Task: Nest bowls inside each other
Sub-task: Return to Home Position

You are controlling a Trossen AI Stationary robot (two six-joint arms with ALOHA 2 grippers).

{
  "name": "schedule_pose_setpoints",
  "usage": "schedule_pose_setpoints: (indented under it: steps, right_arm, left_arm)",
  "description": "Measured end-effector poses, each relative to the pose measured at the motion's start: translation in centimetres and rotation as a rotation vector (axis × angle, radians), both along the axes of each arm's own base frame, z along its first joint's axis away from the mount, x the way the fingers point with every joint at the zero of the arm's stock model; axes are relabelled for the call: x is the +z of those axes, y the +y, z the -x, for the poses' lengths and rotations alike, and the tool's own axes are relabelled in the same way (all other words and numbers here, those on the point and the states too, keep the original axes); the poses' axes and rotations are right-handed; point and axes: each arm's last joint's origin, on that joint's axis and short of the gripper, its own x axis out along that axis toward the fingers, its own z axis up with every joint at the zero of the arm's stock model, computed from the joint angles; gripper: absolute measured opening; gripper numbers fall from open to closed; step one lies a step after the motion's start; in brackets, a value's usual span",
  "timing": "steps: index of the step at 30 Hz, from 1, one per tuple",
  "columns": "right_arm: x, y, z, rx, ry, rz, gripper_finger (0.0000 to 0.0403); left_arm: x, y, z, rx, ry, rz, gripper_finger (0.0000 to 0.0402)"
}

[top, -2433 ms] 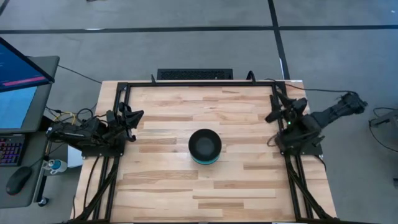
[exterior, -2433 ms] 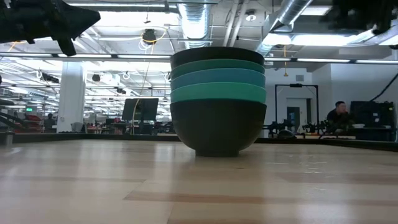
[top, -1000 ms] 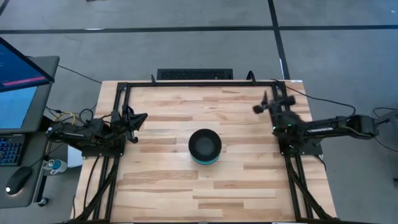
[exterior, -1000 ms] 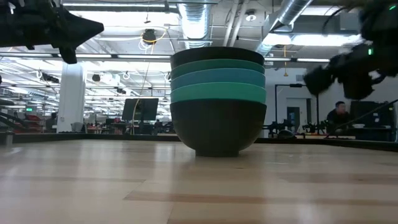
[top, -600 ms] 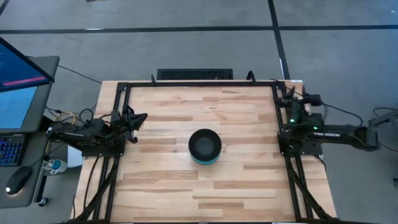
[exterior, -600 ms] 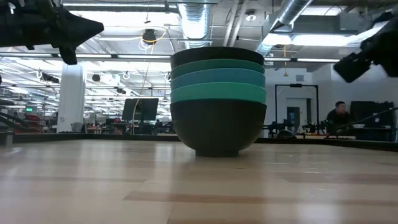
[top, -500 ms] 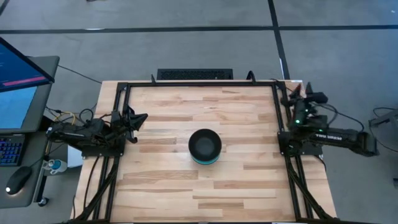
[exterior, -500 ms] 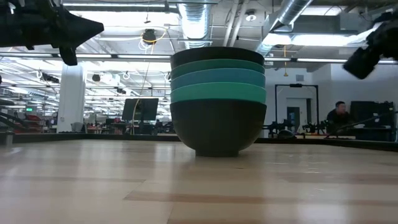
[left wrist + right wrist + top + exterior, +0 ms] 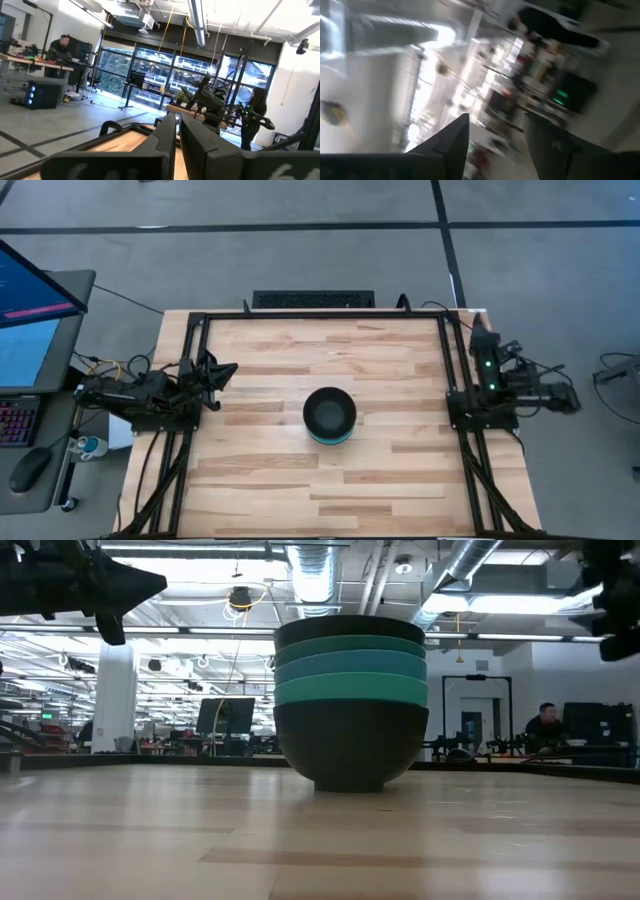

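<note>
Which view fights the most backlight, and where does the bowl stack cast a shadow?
Low view: bright ceiling lights behind turn the left pincer into a silhouette and darken the bowl stack, with only a faint shadow on the table at its base. High view: even light, barely any shadow. Right wrist view: a large glare patch.

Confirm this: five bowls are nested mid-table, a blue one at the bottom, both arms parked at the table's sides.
Wrong: the bottom bowl is black, not blue, as the low view shows. The rest holds, except that the right arm is moving, not parked.
</note>
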Motion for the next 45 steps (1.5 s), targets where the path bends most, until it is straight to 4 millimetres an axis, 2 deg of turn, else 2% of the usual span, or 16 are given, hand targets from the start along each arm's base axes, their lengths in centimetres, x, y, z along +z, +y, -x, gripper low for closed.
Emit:
schedule_pose_setpoints:
  steps: [4, 6, 11, 19, 25, 27, 29, 31, 36, 37, 40, 43, 45]
  right_arm:
    - [-0.4, 0.7, 0.0, 0.069, 0.266, -0.18, 0.0209]
    - [-0.7, 1.1, -0.3, 0.131, 0.434, -0.208, 0.021]
    - [-0.8, 2.2, -1.0, 0.263, 0.8, 0.013, 0.0208]
    - [-0.9, 3.3, -1.1, 0.376, 1.097, 0.266, 0.0206]
    - [-0.9, 3.2, -1.1, 0.358, 1.138, 0.278, 0.0203]
    - [-0.8, 3.0, -1.0, 0.363, 1.066, 0.221, 0.0203]
    - [-0.6, 2.6, -0.6, 0.406, 0.837, 0.046, 0.0204]
    - [-0.5, 2.2, -0.4, 0.416, 0.677, -0.043, 0.0203]
    - [-0.4, 2.1, -0.3, 0.398, 0.648, -0.06, 0.0203]
    - [-0.3, 2.0, -0.2, 0.413, 0.586, -0.087, 0.0203]
    - [0.4, 1.0, 1.2, 0.49, 0.205, -0.219, 0.0202]
    - [0.7, 0.4, 2.0, 0.521, 0.002, -0.217, 0.0201]
    - [0.9, 0.3, 2.1, 0.547, -0.125, -0.279, 0.0201]
  left_arm:
    - [0.0, 0.0, 0.0, -0.011, -0.003, 0.003, 0.0014]
    - [0.0, 0.0, 0.0, -0.011, 0.002, -0.005, 0.0014]
    - [0.0, 0.1, 0.0, 0.028, 0.007, -0.001, 0.0014]
    - [0.0, 0.1, 0.0, 0.036, 0.005, 0.003, 0.0014]
    - [0.0, 0.1, 0.0, 0.031, -0.001, 0.018, 0.0014]
    - [0.0, 0.1, 0.0, 0.031, -0.001, 0.018, 0.0014]
    - [0.0, 0.1, 0.0, 0.031, -0.001, 0.018, 0.0014]
    - [0.0, 0.1, 0.0, 0.033, 0.002, 0.011, 0.0014]
    - [0.0, 0.1, 0.0, 0.036, 0.007, 0.006, 0.0014]
    - [0.0, 0.1, 0.0, 0.037, 0.006, 0.006, 0.0014]
    - [0.0, 0.1, 0.0, 0.037, 0.007, 0.006, 0.0014]
    - [0.0, 0.1, 0.0, 0.049, 0.012, -0.004, 0.0014]
    - [0.0, 0.1, 0.0, 0.056, 0.019, -0.019, 0.0014]
